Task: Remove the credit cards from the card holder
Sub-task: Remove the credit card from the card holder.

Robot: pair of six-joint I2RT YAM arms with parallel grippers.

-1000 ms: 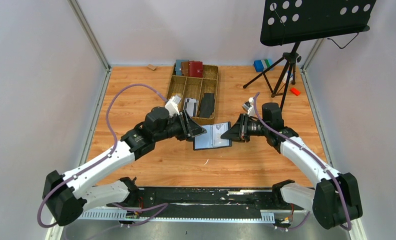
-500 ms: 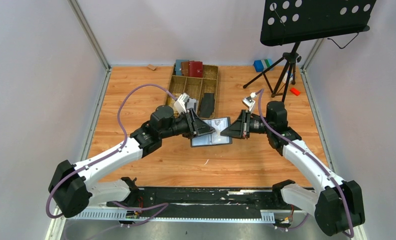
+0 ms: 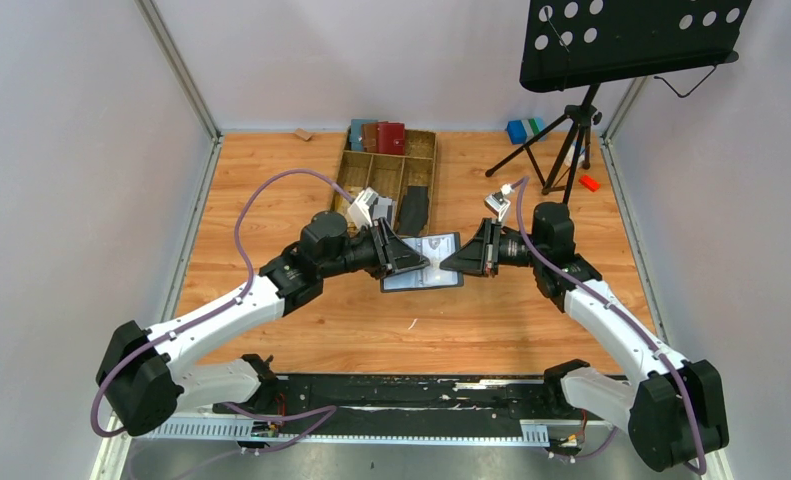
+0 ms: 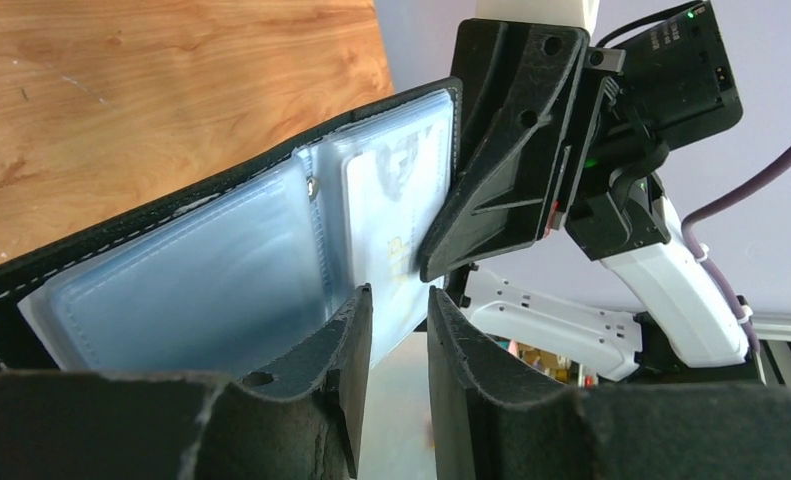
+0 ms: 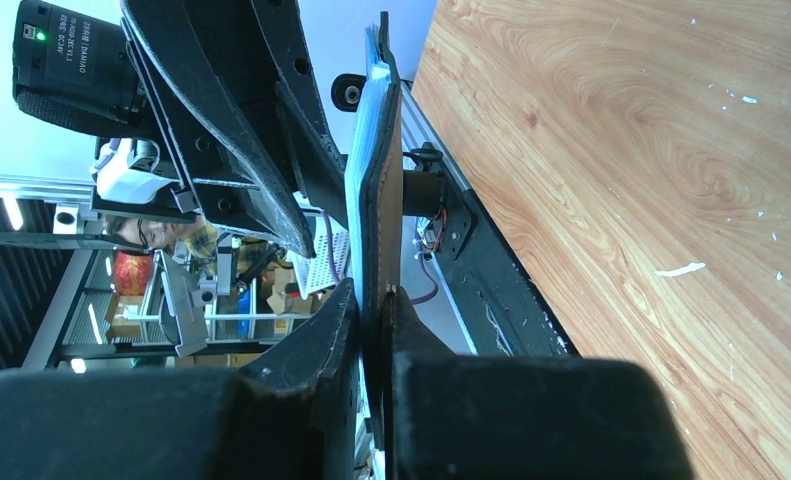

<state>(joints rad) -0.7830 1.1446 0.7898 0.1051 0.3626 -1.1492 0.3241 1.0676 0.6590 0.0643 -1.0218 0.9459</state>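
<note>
The black card holder point(image 3: 441, 276) hangs open above the table, and my right gripper point(image 3: 455, 264) is shut on its right edge. From the right wrist it shows edge-on point(image 5: 379, 200), pinched between the fingers of that gripper point(image 5: 374, 295). Its grey-blue sleeve pages point(image 4: 201, 290) face the left wrist camera. A whitish credit card point(image 4: 386, 210) sits in the sleeve nearest the right gripper's fingers point(image 4: 501, 180). My left gripper point(image 4: 399, 300) is at the holder's left side point(image 3: 418, 262). Its jaws stand a narrow gap apart, just short of the card's lower corner, with nothing gripped.
A wooden compartment tray point(image 3: 363, 178) sits behind the arms with red, brown and blue wallets point(image 3: 376, 137) and a long black piece point(image 3: 414, 208). A music stand's tripod point(image 3: 561, 150) is at the back right, beside a blue block point(image 3: 519, 130) and a small red item point(image 3: 589, 182).
The left arm swung right up to the holder and its jaws narrowed. The right arm lifted the holder slightly up and back. Little has moved in the last half second.
</note>
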